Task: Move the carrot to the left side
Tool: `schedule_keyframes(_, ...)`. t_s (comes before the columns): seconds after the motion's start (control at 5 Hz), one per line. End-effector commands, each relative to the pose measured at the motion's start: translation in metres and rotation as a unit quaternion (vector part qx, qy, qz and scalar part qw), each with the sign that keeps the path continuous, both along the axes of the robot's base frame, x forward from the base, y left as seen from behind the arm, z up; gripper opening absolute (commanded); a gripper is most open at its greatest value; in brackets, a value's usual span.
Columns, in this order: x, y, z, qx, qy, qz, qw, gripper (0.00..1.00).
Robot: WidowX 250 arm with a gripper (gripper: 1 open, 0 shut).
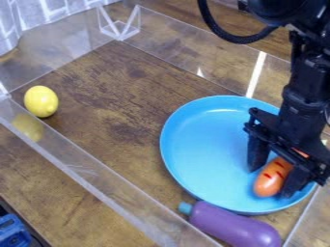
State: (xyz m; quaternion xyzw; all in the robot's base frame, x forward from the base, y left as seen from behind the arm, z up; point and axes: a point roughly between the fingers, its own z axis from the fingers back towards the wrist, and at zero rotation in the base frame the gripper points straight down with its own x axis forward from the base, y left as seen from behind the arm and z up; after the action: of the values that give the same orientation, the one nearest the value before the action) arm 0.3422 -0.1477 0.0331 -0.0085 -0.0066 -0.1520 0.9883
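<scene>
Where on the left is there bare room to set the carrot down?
Bare wood lies between the lemon and the blue plate, and behind toward the back wall. Crowded on the right: the tool around the carrot in the plate, eggplant beside it.

Wood table [116, 92]: blue plate [200, 154], lemon [41, 100], eggplant [234, 229].

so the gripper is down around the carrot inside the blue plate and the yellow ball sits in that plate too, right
Not quite. The gripper is down around the carrot inside the blue plate, but the yellow ball lies on the wooden table far to the left, outside the plate. The camera view shows it.
</scene>
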Motion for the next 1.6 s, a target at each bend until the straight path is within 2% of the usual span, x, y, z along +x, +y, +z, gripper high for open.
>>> schedule_keyframes(0.0,0.011,0.007,0.019,-0.014,-0.040,0.033,0.9986,1.00)
schedule_keyframes(0.2,0.010,0.011,0.012,-0.013,-0.041,0.055,0.9975,1.00)
schedule_keyframes(0.4,0.010,0.013,0.004,-0.011,-0.042,0.076,0.9962,0.00)
schedule_keyframes(0.6,0.013,0.016,-0.004,-0.014,-0.044,0.082,0.9956,0.00)
schedule_keyframes(0.8,-0.001,0.015,0.017,-0.015,-0.055,0.134,0.9893,0.00)
schedule_keyframes(1.0,-0.015,0.017,0.043,-0.017,-0.073,0.187,0.9794,0.00)
schedule_keyframes(1.2,-0.015,0.015,0.075,-0.025,-0.095,0.186,0.9776,0.00)
schedule_keyframes(1.4,-0.017,0.014,0.111,-0.031,-0.126,0.188,0.9736,0.00)
